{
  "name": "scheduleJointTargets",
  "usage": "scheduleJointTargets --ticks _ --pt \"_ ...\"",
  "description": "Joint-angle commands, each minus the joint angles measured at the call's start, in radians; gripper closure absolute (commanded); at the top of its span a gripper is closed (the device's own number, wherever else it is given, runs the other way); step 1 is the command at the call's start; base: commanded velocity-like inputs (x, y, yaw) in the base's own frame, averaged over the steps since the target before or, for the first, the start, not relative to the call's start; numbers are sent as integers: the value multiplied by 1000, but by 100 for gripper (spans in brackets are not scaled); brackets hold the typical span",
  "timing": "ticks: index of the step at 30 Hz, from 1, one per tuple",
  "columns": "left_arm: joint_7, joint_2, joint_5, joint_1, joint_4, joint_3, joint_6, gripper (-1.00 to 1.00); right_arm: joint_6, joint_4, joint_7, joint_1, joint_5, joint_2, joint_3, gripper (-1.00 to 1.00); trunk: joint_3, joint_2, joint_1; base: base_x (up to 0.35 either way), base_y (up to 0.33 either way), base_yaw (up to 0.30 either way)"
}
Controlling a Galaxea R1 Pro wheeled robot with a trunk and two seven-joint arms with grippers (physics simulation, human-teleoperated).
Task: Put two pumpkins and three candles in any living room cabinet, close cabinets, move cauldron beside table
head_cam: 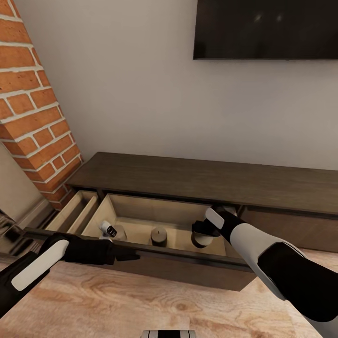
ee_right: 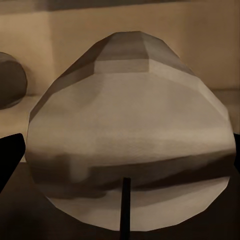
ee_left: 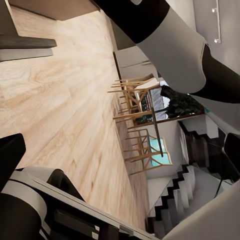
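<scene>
Long dark cabinet [head_cam: 202, 180] against the wall, its wide drawer [head_cam: 141, 220] pulled open. Inside on the pale floor: a dark candle [head_cam: 159, 235] mid-drawer, a pale candle [head_cam: 202, 240] toward the drawer's right end, another [head_cam: 111, 230] near the left end. Right tool [head_cam: 203, 228] down in the drawer at the pale candle; grip state unclear. Left tool [head_cam: 129, 255] in the air in front of the drawer; open or closed, cannot say.

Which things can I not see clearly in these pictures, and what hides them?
- Right tool: in the head view, inside the open drawer; its own wrist hides the fingers, so its state is unclear.
- Candle under it: crowds the right wrist view; whether it is gripped is unclear.
- Left tool: dark against the drawer front, state unclear.
</scene>
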Motion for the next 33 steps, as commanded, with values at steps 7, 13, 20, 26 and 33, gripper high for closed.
scheduleJointTargets --ticks 7,13,20,26,33 --pt "-2 1 3 -1 0 -2 3 -100 2 -2 -9 -1 -13 0 6 -100 -1 0 0 0 0 0" --pt "-2 1 4 -1 2 -2 3 -100 2 -2 -8 -1 -13 0 6 -100 -1 0 0 0 0 0" --pt "-2 1 6 -1 3 -1 3 -100 2 -2 -7 -1 -14 0 6 -100 -1 0 0 0 0 0" --pt "-2 1 6 -1 3 -2 3 -100 3 -1 20 -1 -16 -1 6 -100 -1 0 0 0 0 0" --pt "-2 1 6 -1 3 -2 3 -100 2 0 31 -1 -13 -2 6 -100 -1 0 0 0 0 0"
